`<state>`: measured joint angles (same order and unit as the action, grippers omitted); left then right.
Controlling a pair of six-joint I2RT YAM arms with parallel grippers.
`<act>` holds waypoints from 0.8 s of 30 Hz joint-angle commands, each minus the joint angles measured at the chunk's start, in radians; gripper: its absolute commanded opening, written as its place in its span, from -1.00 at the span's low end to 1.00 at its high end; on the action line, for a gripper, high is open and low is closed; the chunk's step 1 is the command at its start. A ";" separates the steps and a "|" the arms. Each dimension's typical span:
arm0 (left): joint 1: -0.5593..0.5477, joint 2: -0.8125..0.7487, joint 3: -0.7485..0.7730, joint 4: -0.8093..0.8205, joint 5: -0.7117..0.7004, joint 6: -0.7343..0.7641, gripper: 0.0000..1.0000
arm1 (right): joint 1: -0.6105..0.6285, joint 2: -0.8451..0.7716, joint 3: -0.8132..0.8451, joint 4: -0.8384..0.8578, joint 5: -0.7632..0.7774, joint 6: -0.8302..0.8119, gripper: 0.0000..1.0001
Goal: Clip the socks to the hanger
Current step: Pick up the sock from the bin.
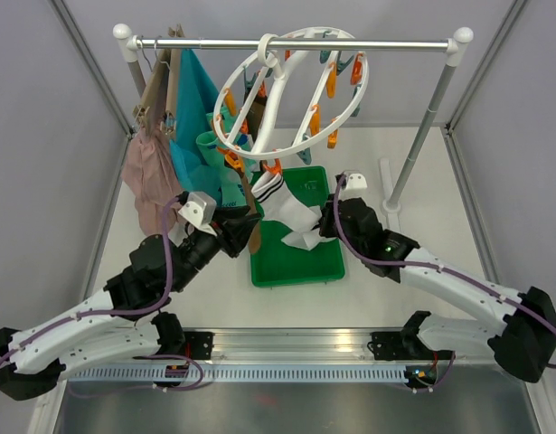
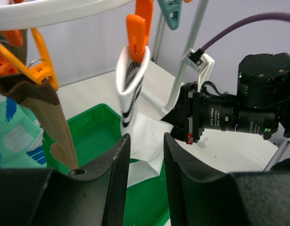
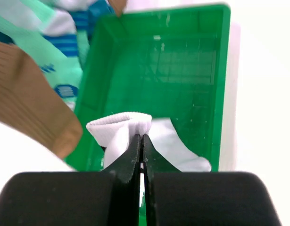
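White fabric sock [image 3: 119, 129] pinched over the green plastic tray [image 3: 201, 70].
Right gripper [image 3: 142, 141] jaws clenched on it; left gripper [image 2: 145, 141] jaws released, just left. Farther back, a black-striped white sock [image 2: 130, 89] hangs pegged on the round white plastic ring hanger [image 1: 278, 99].

Table [image 1: 413, 289]: pale, matte, flat top, walled by grey panels left, right and rear. Green tray [image 1: 296, 276] sits flat on it at centre frame, long side running front to back. Rack upright [image 1: 422, 136] lands on the table just right of the tray's far end, with a white foot bar [image 1: 383, 170] lying beside it. Left upright's foot is hidden. Aluminium rail [image 1: 296, 348] runs along the lower edge and carries both arm bases [image 1: 183, 342].
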<state>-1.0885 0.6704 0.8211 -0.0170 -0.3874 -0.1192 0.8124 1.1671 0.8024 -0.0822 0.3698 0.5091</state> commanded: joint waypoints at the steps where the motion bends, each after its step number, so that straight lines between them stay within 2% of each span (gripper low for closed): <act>1: 0.002 0.008 -0.005 0.094 0.080 -0.033 -0.21 | 0.007 -0.105 -0.002 -0.053 0.040 0.023 -0.99; 5: 0.002 0.052 0.007 0.140 0.168 -0.025 -0.18 | 0.008 -0.217 -0.002 -0.111 0.063 0.022 -0.99; 13: 0.002 0.158 0.038 0.215 0.229 -0.037 -0.15 | 0.010 -0.409 0.102 -0.272 0.167 -0.009 -1.00; 20: 0.002 0.253 0.070 0.256 0.266 -0.056 -0.14 | 0.010 -0.491 0.190 -0.366 0.228 -0.044 -0.99; 23: 0.002 0.284 0.078 0.288 0.281 -0.056 -0.13 | 0.010 -0.504 0.227 -0.369 0.196 -0.069 -0.99; 24: 0.002 0.290 0.078 0.304 0.294 -0.051 -0.13 | 0.010 -0.507 0.237 -0.358 0.140 -0.075 -0.99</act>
<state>-1.0882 0.9478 0.8558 0.1951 -0.1425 -0.1417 0.8165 0.6659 0.9886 -0.4213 0.5526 0.4717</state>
